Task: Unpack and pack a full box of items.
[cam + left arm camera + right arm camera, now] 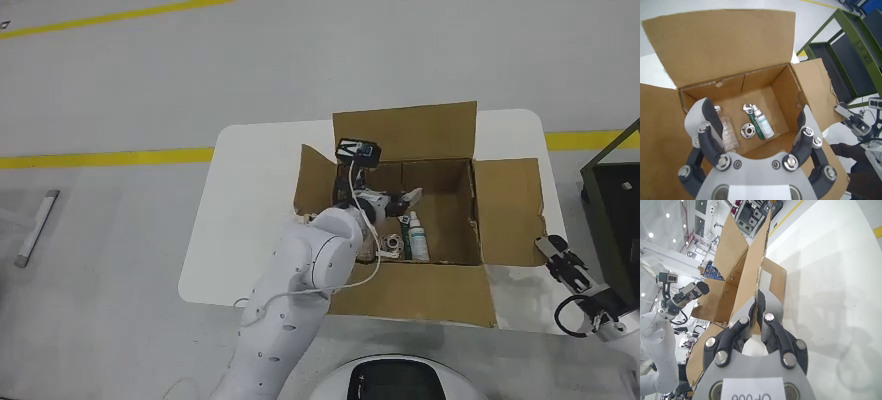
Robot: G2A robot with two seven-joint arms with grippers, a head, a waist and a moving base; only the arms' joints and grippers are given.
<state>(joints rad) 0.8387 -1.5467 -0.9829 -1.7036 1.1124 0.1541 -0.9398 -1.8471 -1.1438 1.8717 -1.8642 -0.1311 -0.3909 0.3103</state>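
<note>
The left gripper's (755,106) fingers (710,113) are spread wide with nothing between them. They hang over the open cardboard box (721,47), on whose floor lie a clear plastic bottle (729,132), a metal flange (748,130), a green-handled wrench (755,125) and a white spray bottle (763,125). The right gripper (757,303) is pinched tight on the torn edge of the box's side flap (751,266), and the box sits on the white table (250,220).

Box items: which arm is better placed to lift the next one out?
Left. The left gripper, open, hangs over the box, above the flange and wrench; the right gripper is shut on a side flap.
</note>
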